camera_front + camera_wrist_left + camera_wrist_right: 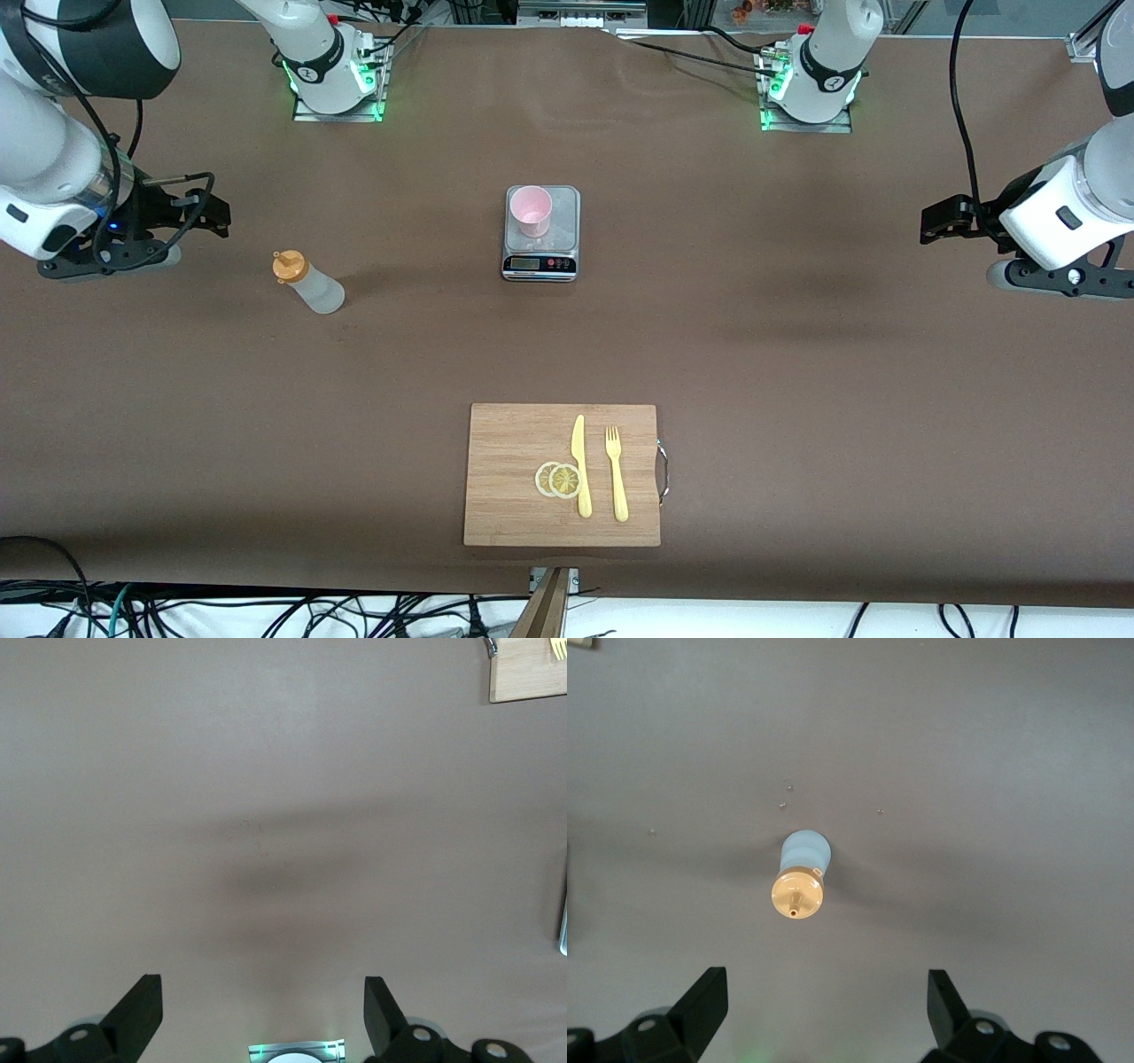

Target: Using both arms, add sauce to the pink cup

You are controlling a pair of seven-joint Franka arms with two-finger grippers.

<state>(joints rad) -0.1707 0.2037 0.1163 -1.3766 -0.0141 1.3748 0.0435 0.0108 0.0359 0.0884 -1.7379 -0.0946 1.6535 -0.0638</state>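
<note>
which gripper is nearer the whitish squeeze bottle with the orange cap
Right. The right gripper hovers open high above the table, on the same side as the whitish squeeze bottle with the orange cap; the left gripper waits at the table's left-arm end.

High front camera overlooks the whole counter (797,354); both wrist cameras look straight down, the left sharing the cutting board (529,678) corner.

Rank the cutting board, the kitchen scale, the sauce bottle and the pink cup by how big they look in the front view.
1. Cutting board, by far the largest.
2. Kitchen scale.
3. Sauce bottle.
4. Pink cup, close to the bottle; the board lies nearest the camera, which flatters it.
</note>
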